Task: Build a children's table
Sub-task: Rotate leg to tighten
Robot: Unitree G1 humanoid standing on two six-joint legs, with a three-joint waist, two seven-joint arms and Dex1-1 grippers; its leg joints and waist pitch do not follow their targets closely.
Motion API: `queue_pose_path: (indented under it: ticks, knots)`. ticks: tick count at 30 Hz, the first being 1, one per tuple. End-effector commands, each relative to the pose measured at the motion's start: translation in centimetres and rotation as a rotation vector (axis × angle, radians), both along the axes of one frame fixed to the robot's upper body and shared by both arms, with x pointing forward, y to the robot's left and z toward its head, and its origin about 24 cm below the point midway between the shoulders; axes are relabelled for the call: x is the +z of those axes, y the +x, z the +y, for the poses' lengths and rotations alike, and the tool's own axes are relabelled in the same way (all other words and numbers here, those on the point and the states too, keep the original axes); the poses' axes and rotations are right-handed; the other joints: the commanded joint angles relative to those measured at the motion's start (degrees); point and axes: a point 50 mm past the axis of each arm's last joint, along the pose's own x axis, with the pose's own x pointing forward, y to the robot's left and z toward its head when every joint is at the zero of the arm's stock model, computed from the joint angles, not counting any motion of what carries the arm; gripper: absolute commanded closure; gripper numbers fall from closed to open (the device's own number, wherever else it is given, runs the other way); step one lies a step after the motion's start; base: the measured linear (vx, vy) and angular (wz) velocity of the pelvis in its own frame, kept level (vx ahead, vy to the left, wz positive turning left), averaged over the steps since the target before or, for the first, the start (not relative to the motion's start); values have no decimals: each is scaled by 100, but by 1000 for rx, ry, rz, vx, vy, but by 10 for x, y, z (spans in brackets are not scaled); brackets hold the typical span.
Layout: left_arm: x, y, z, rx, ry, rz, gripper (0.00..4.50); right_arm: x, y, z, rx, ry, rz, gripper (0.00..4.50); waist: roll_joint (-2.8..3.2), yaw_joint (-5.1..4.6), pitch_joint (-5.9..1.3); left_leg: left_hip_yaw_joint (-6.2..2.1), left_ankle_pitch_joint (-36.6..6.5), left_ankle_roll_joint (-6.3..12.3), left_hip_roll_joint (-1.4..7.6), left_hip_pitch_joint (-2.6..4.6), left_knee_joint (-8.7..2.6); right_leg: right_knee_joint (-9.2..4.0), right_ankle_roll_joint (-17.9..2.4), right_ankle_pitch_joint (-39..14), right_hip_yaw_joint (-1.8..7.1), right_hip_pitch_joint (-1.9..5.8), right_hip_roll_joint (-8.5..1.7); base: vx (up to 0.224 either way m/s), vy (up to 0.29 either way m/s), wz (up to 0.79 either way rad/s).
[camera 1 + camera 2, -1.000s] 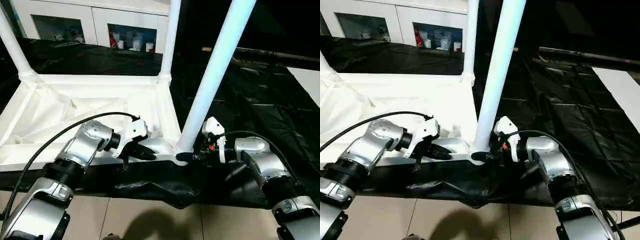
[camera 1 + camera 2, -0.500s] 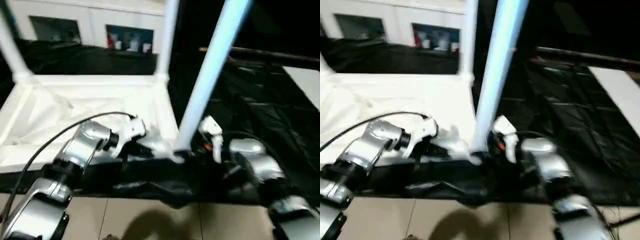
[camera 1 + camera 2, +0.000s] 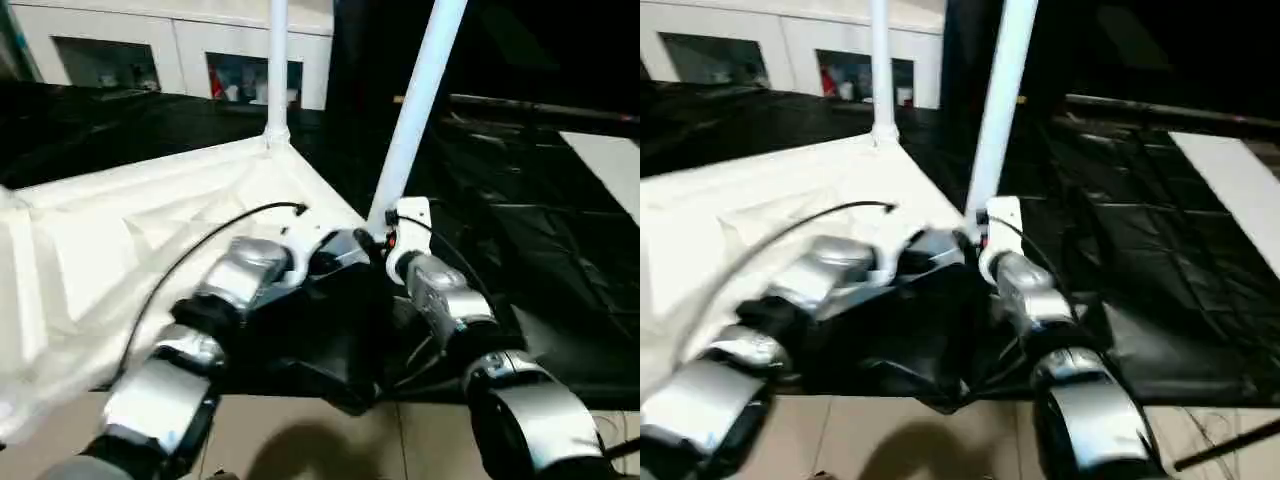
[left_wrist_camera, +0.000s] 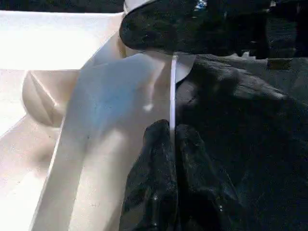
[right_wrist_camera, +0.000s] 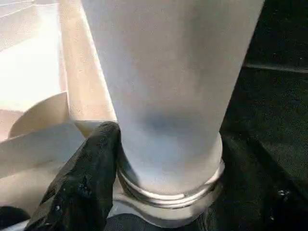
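Nearest us, our left gripper (image 4: 171, 144) pinches the thin near rim of the upturned tabletop (image 3: 130, 240). Our right gripper (image 5: 159, 192) grips the base of the near leg (image 3: 415, 100) at its corner socket. Farther back, another leg (image 3: 277, 65) stands upright in the tabletop's far corner socket.

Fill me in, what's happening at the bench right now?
The G1 is assembling the children's table. The white tabletop lies underside up on the black-sheeted worktable. The left end effector is shut on the tabletop's thin near rim. The right end effector sits at the base of the near leg, one black finger against the corner socket. A far leg stands in its socket too.
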Motion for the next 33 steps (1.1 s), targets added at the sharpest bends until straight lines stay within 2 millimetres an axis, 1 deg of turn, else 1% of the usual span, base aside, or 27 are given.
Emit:
queue_pose_path:
  ticks: [1,2,3,4,5,6,7,8,9,10,11,12,13,14,15,16,17,18,20,21,24,25,27,29,30,32,33]
  knots:
    - [-6,-1,1,30,29,-7,450,-2,-4,17,111,-10,-3,178,26,5,-361,-10,-998,164,120,48,-369,-393,-1193,-738,254,295,-354,0,0,0]
    - [-6,-1,1,14,32,-3,450,1,-3,19,131,16,-19,178,19,18,-357,-10,-1027,199,124,54,-371,-400,-1183,-819,251,295,-361,0,0,0]
    - [-6,-2,2,2,33,2,450,4,-3,21,154,50,-39,123,-14,15,-359,-5,-1028,218,124,47,-366,-403,-1177,-836,252,300,-363,0,0,0]
    - [-6,-2,3,-4,32,0,450,6,-3,21,171,57,-57,109,5,25,-356,-6,-992,232,128,50,-367,-400,-1193,-835,255,294,-369,0,0,0]
    - [-5,-2,5,-13,30,2,450,9,-4,21,206,69,-90,109,-10,27,-357,-6,-979,238,131,45,-366,-397,-1196,-825,252,299,-371,0,0,0]
    - [-5,-2,8,-27,26,3,450,14,-3,17,231,55,-140,109,-5,36,-357,-2,-979,278,135,45,-362,-397,-1217,-800,251,295,-374,0,0,0]
    - [-5,-2,9,-29,26,3,450,14,-2,17,233,53,-144,103,-9,27,-353,-11,-966,285,133,23,-366,-392,-1209,-806,248,308,-379,0,0,0]
    - [-6,-3,11,-46,26,11,450,18,-1,12,247,29,-184,88,-16,7,-350,-21,-938,287,126,0,-372,-394,-1191,-857,240,327,-380,0,0,0]
    - [-6,-3,11,-46,26,11,450,18,-1,12,247,29,-184,65,-10,-9,-347,-19,-986,281,131,18,-370,-405,-1195,-952,239,306,-381,0,0,0]
    - [-7,-6,14,-84,31,22,450,21,-2,9,297,36,-200,62,6,-14,-341,-22,-1023,296,131,35,-372,-417,-1201,-1006,239,309,-375,0,0,0]
    - [-8,-8,17,-113,36,31,450,23,-3,6,339,43,-207,56,0,-33,-341,-16,-1042,332,134,21,-367,-411,-1224,-983,243,313,-370,0,0,0]
    - [-10,-12,21,-157,40,49,450,24,-5,2,419,28,-208,56,5,-39,-337,-23,-1023,341,140,15,-370,-408,-1232,-963,247,315,-375,0,0,0]
    - [-11,-17,26,-222,35,79,450,22,-11,-6,547,-9,-194,43,11,-25,-343,-17,-993,452,151,28,-357,-402,-1298,-803,244,324,-364,0,0,0]
    - [-11,-17,26,-222,35,79,450,22,-11,-6,547,-9,-194,29,9,-17,-346,-21,-941,475,162,26,-357,-386,-1332,-697,243,329,-367,0,0,0]
    - [-12,-23,30,-288,35,110,450,18,-17,-13,642,-65,-175,18,18,-14,-348,-21,-890,486,161,32,-356,-373,-1383,-573,238,326,-360,0,0,0]
    - [-12,-24,31,-301,33,117,450,17,-19,-15,659,-80,-170,18,16,-25,-350,-15,-848,509,162,32,-353,-356,-1436,-476,246,317,-364,0,0,0]
    - [-11,-28,35,-351,28,146,450,12,-24,-23,723,-133,-152,18,18,-22,-352,-13,-852,503,163,39,-350,-353,-1471,-477,243,311,-364,0,0,0]
    - [-10,-31,37,-398,23,155,450,9,-28,-28,772,-143,-133,18,20,-16,-347,-10,-877,501,168,42,-349,-359,-1517,-506,247,312,-373,0,0,0]
    - [-6,-37,42,-480,3,176,450,7,-35,-37,842,-137,-107,18,29,14,-337,0,-999,466,176,69,-354,-382,-1534,-646,257,297,-373,0,0,0]
    - [-2,-40,47,-523,-4,188,450,8,-40,-43,878,-117,-95,18,29,44,-330,-3,-1070,451,189,73,-369,-382,-1501,-687,260,302,-365,0,0,0]
    - [1,-42,51,-541,-15,205,450,9,-45,-48,921,-90,-73,18,45,70,-323,6,-1099,394,196,86,-383,-368,-1497,-673,253,294,-337,0,0,0]
    - [3,-44,53,-553,-19,207,450,9,-47,-50,937,-80,-64,18,45,76,-308,1,-1186,350,199,74,-392,-374,-1470,-826,251,291,-347,0,0,0]
    - [5,-45,56,-564,-24,212,450,10,-49,-52,952,-66,-53,18,46,80,-310,-3,-1273,283,200,78,-393,-393,-1414,-1025,258,282,-361,0,0,0]
    - [6,-46,60,-565,-30,219,450,9,-51,-53,962,-47,-43,18,42,80,-318,-11,-1256,247,195,78,-394,-400,-1368,-1092,262,285,-372,0,0,0]
    - [6,-46,60,-565,-30,219,450,9,-51,-53,962,-47,-43,47,42,80,-318,-11,-1256,247,195,78,-394,-400,-1368,-1092,262,285,-372,0,0,0]
    - [6,-47,63,-563,-32,223,450,9,-53,-53,977,-30,-30,54,46,77,-327,-10,-1152,243,181,65,-387,-387,-1371,-975,258,290,-359,0,0,0]
    - [5,-47,64,-560,-32,227,450,8,-53,-53,981,-14,-23,54,37,68,-329,-10,-1098,257,181,55,-384,-377,-1386,-879,256,293,-354,0,0,0]
